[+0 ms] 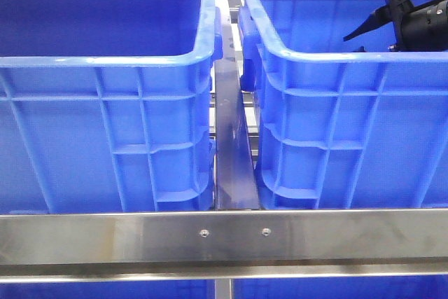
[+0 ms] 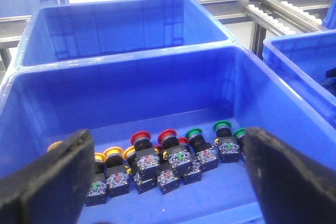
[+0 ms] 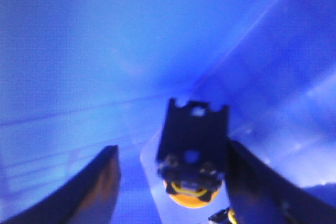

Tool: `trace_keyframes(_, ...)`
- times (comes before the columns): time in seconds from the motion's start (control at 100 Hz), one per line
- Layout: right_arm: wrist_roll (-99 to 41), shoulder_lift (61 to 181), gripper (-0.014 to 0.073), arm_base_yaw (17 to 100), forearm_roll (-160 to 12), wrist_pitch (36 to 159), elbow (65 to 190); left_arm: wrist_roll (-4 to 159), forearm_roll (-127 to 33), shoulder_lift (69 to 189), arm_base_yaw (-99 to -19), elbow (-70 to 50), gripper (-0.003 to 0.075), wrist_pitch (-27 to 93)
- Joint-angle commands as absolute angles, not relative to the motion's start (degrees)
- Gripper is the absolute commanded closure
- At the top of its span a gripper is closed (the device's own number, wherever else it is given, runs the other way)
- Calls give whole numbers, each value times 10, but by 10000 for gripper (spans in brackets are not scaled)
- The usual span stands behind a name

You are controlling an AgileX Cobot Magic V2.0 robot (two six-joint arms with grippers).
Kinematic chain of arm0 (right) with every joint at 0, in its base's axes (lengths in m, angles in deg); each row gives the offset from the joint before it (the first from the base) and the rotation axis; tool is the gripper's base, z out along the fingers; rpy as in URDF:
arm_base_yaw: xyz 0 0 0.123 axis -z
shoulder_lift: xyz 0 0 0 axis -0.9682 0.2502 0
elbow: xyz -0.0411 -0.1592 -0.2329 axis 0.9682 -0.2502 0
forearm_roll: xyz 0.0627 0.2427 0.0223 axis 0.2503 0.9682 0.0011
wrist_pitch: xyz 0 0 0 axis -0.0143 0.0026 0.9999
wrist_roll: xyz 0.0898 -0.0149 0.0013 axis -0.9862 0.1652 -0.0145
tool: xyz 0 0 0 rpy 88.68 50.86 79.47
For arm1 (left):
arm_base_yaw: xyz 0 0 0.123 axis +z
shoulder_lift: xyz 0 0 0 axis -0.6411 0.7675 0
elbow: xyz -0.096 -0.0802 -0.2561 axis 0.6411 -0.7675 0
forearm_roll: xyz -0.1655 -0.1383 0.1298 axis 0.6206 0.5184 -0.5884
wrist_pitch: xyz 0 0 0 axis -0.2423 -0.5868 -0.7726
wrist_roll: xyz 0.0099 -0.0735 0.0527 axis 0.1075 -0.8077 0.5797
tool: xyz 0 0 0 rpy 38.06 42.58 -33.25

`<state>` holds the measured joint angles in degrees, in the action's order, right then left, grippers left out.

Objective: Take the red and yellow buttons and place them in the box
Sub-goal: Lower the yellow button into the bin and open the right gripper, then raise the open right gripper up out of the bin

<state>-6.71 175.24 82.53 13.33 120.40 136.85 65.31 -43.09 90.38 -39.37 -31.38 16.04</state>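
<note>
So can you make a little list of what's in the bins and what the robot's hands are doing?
left bin: red, yellow and green buttons in a cluster on its floor
left gripper: open, above the buttons, holding nothing
right gripper: inside a blue bin, open around a yellow button; grip not clear
right arm: reaching into the right bin

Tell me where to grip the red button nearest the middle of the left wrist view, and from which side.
Grip the red button by its black collar just under the red cap, coming down from above with the open left gripper. It stands cap-up, and neighbours crowd its base, so the top is probably the freest part.
</note>
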Motion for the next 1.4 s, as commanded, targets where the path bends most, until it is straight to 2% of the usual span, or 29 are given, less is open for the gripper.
trace_keyframes(0.0, -59, 1720, 99, 828, 167, 1227, 1387, 647, -420, 911, -393, -299, 185, 204)
trace_keyframes(0.25, -59, 1717, 99, 833, 167, 1226, 1387, 647, -420, 911, -393, -299, 184, 204)
trace_keyframes(0.49, -59, 1715, 99, 845, 160, 1276, 1387, 647, -420, 911, -393, -299, 184, 204)
trace_keyframes(0.69, -32, 1672, 100, 845, 130, 1273, 1386, 647, -420, 911, -393, -299, 184, 204)
trace_keyframes(1.06, -29, 1522, 101, 821, -58, 1141, 1371, 647, -420, 911, -393, -299, 184, 204)
trace_keyframes(1.39, -3, 1391, 101, 758, -174, 996, 1258, 647, -420, 911, -393, -299, 185, 204)
